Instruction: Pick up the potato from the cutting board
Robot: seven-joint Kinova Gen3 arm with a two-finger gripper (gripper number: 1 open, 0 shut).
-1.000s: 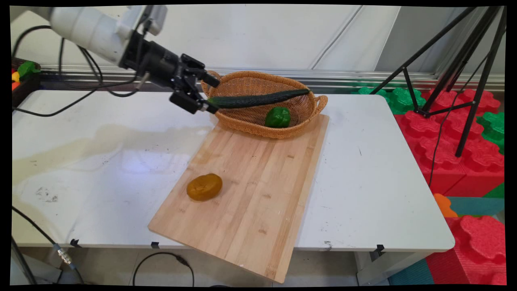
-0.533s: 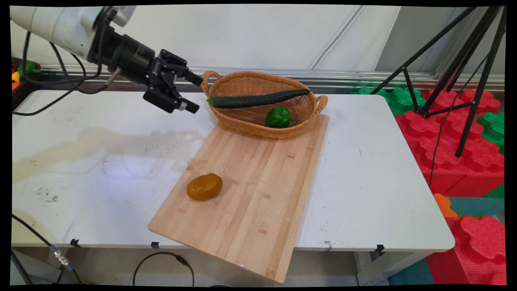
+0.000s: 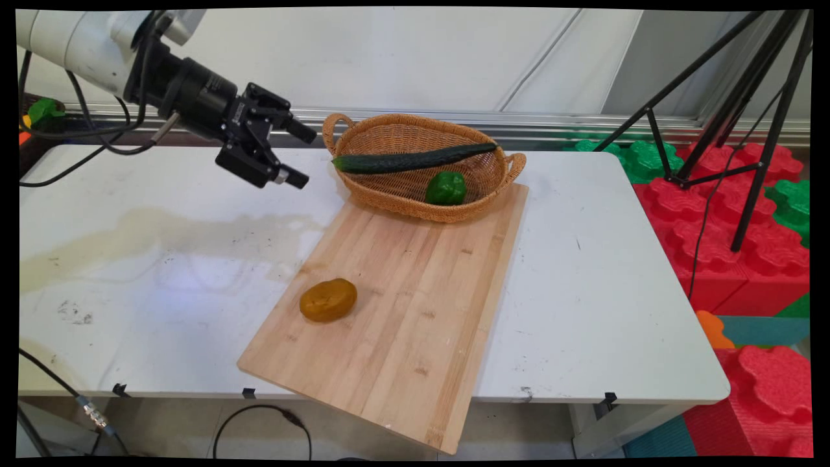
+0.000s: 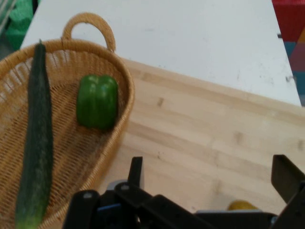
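Observation:
My black gripper (image 3: 303,154) hangs open in the air left of the wicker basket (image 3: 389,194), holding nothing. A long dark cucumber (image 3: 415,158) lies across the basket's rim, its near end a short way from my fingertips. A green bell pepper (image 3: 445,188) sits inside the basket. In the hand view the cucumber (image 4: 35,143) runs down the left, the pepper (image 4: 97,101) lies in the basket (image 4: 121,119), and my gripper (image 4: 209,176) stands wide apart over the wooden board (image 4: 214,138).
A wooden cutting board (image 3: 402,305) lies on the white table (image 3: 162,259), overhanging its front edge, with a brown potato (image 3: 328,299) on its near left. A black tripod (image 3: 726,117) and red and green foam blocks (image 3: 746,246) stand to the right.
The gripper drew back to the left, away from the basket. The cucumber stays resting across the basket's rim.

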